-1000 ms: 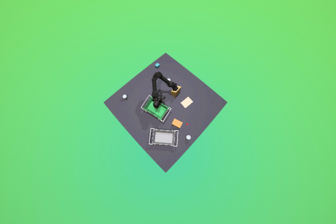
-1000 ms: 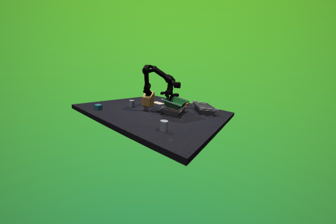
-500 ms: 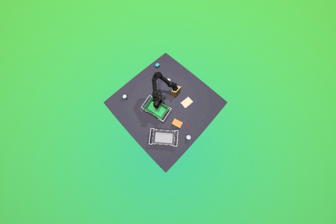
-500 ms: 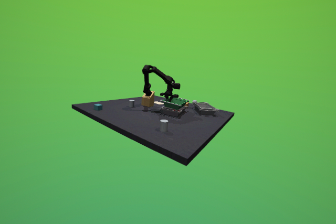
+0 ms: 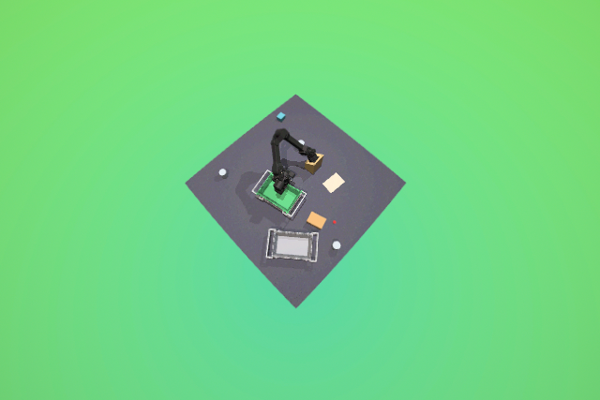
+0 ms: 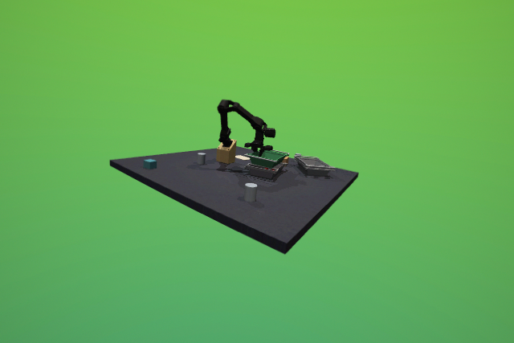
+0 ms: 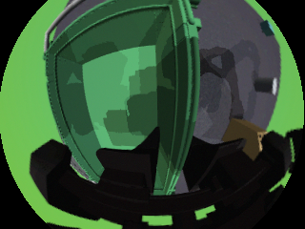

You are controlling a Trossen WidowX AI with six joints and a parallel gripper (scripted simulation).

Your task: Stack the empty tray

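Note:
The green tray looks empty and sits roughly level above the grey loaded tray. My gripper is open around the green tray's long wall on the side of the robot's base. No red blocks show in the grey tray under it. In the top view, pale wire bars show past both ends of the green tray; which tray they belong to is unclear. Whether the green tray bears on the grey tray's bars is too small to tell.
Another grey tray stands apart, its bars out over its ends. An orange block, a cream patch, a blue block and grey cylinders are around the arm's wooden base.

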